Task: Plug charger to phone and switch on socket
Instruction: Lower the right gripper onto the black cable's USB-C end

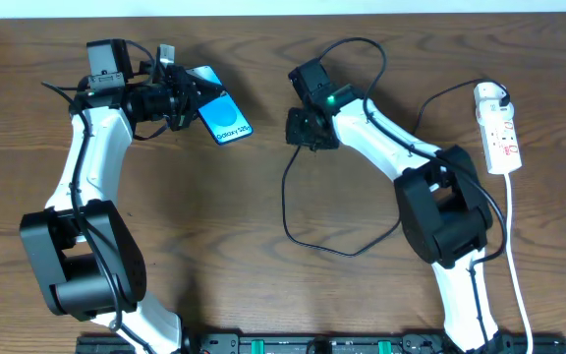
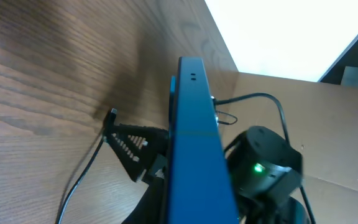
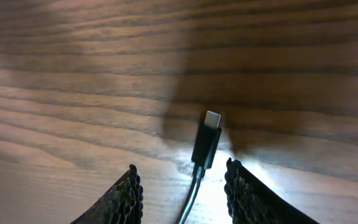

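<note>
- Two ribbed black fingers [image 3: 126, 196] of the right gripper [image 3: 182, 167] stand parted around the charger [image 3: 206, 142], its flat rectangular tip between them, with gaps on both sides.
- Left gripper [image 1: 178, 93] clenches the slim glossy phone [image 1: 222, 116] near the far edge of the wooden desk [image 1: 214, 226].

Two robot arms, white and black.
The left arm [image 1: 84, 162] and right arm [image 1: 391, 133] have white tubes, fat black round joints and thin black wires along them. A small green light [image 1: 333, 98] glows near the right end effector [image 3: 182, 168], whose black fingers [image 3: 124, 196] have bumpy ridged insides.
</note>
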Controlling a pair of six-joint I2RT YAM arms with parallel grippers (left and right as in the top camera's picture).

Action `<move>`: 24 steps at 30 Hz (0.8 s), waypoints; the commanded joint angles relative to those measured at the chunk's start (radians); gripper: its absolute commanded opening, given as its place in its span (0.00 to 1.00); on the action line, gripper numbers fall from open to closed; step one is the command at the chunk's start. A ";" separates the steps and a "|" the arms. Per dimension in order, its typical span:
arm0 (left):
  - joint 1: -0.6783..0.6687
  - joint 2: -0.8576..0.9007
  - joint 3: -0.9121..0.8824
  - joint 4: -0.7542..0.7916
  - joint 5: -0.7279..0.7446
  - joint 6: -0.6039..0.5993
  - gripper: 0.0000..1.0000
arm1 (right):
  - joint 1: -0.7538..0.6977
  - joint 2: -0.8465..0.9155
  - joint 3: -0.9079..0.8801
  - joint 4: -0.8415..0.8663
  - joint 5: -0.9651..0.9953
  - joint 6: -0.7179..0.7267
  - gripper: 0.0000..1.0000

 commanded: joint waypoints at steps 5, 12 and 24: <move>0.002 -0.023 0.012 0.001 0.039 0.014 0.08 | -0.001 0.035 0.010 0.002 -0.008 0.021 0.41; 0.002 -0.023 0.012 0.001 0.039 0.014 0.08 | -0.001 0.038 0.008 0.002 -0.008 0.021 0.41; 0.002 -0.023 0.012 0.001 0.039 0.014 0.07 | -0.001 0.038 0.007 -0.005 -0.008 0.021 0.40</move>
